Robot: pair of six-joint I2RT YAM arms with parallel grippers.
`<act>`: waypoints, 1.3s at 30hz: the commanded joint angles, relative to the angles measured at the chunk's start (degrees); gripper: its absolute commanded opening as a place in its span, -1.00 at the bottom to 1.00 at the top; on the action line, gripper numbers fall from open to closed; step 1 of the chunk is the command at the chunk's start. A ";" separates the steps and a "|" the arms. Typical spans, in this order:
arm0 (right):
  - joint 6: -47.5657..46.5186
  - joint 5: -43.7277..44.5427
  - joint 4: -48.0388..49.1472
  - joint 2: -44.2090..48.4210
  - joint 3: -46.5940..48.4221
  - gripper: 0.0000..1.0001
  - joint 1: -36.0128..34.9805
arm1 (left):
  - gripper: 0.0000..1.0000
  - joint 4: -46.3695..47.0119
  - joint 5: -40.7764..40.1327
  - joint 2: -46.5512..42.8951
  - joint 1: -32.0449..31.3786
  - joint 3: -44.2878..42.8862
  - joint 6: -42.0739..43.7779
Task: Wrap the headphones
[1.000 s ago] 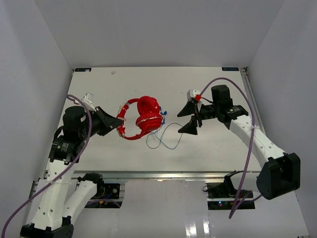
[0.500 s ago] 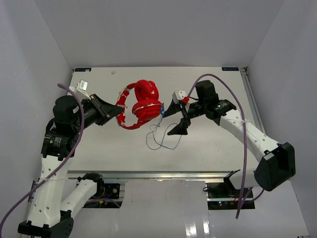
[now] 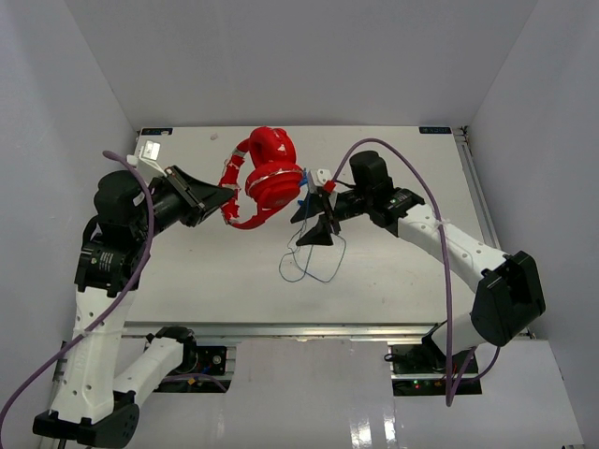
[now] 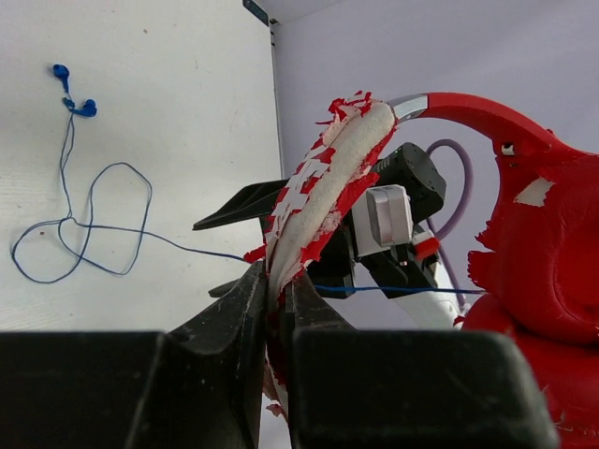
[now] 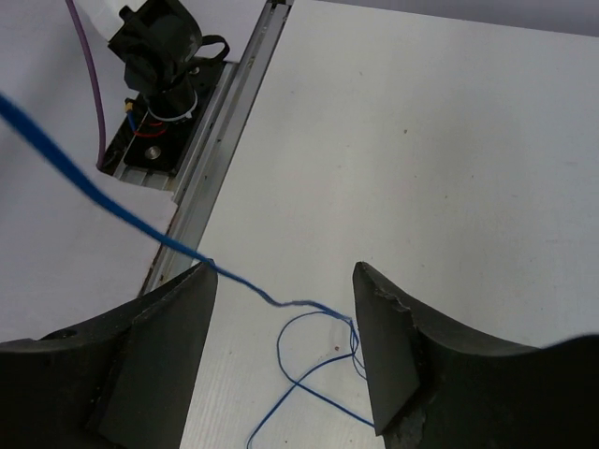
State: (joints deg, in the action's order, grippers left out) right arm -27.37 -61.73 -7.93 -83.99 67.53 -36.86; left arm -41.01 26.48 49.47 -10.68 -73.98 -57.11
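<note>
Left gripper [image 3: 225,198] is clamped tight on the headband [image 4: 328,178], both fingers [image 4: 248,309] pinching the flaking red padding. The headphones [image 3: 271,178] are up off the desk [image 3: 402,271], held in the air over it, a little left of its middle, earcups [image 4: 538,234] pressed together on the side away from the left arm.

The cord [image 5: 140,222] drops from the earcups and lands in loose blue loops on the middle of the desk; the earbuds lie beyond the loops in the left wrist view.

Right gripper [image 3: 314,220] sits just beside the earcups, on their right, above those loops. Its fingers [image 5: 164,355] are spread wide, gripping nothing. In its wrist view the cord slants across the gap between them; whether it brushes a fingertip I cannot tell.
</note>
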 commanded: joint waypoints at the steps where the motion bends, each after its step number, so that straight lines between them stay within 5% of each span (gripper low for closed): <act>1: 5.75 -1.85 8.27 0.43 -1.01 0.09 0.04 | -1.00 5.73 0.78 -2.09 -0.10 -3.36 -6.65; 12: 18.20 -7.04 20.22 -0.50 -2.78 -0.27 -0.36 | -1.00 7.72 0.04 -1.99 -0.05 -4.59 -10.16; 17: 21.47 -7.35 24.24 -0.91 -4.09 -0.72 -1.82 | -1.00 9.11 -1.03 -2.00 -0.06 -4.62 -12.95; 26: 23.63 -5.66 25.14 0.53 -5.62 -0.85 -2.27 | -1.00 11.91 -5.55 -2.36 -0.13 -1.35 -15.58; 30: 14.26 2.38 11.56 5.41 -4.84 -0.85 -2.22 | -1.00 12.14 -11.13 -1.44 -0.13 -0.18 -13.05; 39: -7.44 40.77 -15.64 12.83 -1.60 -0.85 -1.97 | -1.00 11.23 -22.94 5.89 -0.05 1.74 -2.42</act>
State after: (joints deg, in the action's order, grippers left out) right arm -22.38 -42.58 -9.19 -73.20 62.56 -39.02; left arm -31.99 10.69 52.27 -10.76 -73.07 -63.49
